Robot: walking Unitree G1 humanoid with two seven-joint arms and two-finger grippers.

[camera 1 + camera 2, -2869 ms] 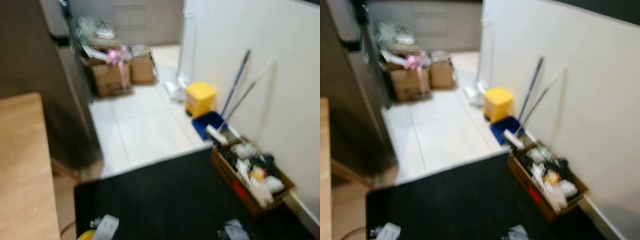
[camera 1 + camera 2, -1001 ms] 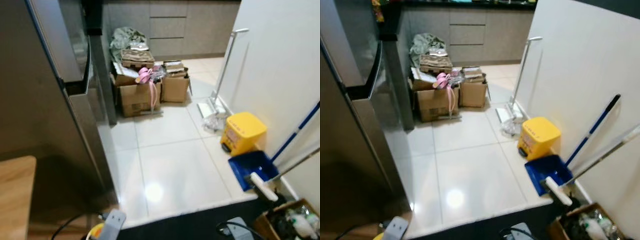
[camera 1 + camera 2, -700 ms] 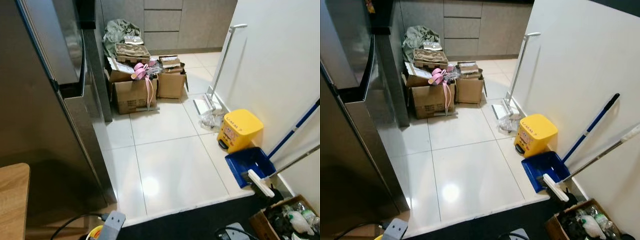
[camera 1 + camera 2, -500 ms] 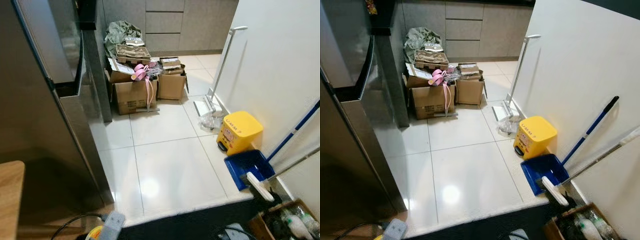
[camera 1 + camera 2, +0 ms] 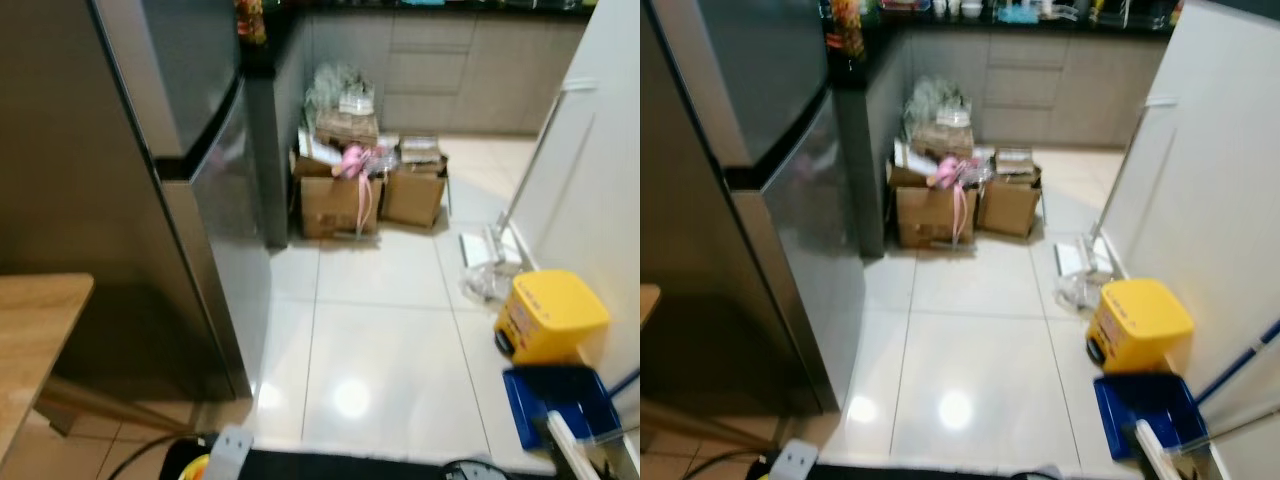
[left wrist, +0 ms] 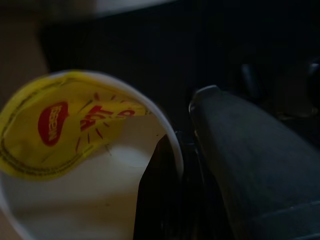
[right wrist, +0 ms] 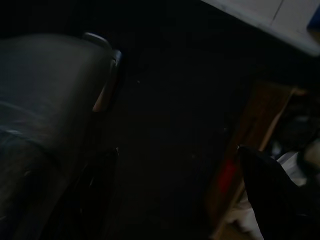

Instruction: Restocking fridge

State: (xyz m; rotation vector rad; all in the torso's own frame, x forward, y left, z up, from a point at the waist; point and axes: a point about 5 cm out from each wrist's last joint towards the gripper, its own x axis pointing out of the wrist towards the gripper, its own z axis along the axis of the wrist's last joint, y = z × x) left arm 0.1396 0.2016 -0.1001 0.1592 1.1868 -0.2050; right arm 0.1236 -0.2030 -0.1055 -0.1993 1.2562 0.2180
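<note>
Transit step: left gripper (image 6: pixel 175 165) jaws clamped on the rim of a yellow-lidded cup (image 6: pixel 75 135), carried low at its side. Fridge (image 5: pixel 130 150) stands closed, front-left. Right gripper (image 7: pixel 165 130) jaws spread, empty. Next, probably: approach, open the door

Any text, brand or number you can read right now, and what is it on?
Nothing can be read for certain.
Yellow-lidded cup in the left gripper: a red oval logo and slanted red letters, too dim and blurred to read.
Yellow bin: dark marking on its side, blurred.
Cardboard boxes: any print is too small to tell.
</note>
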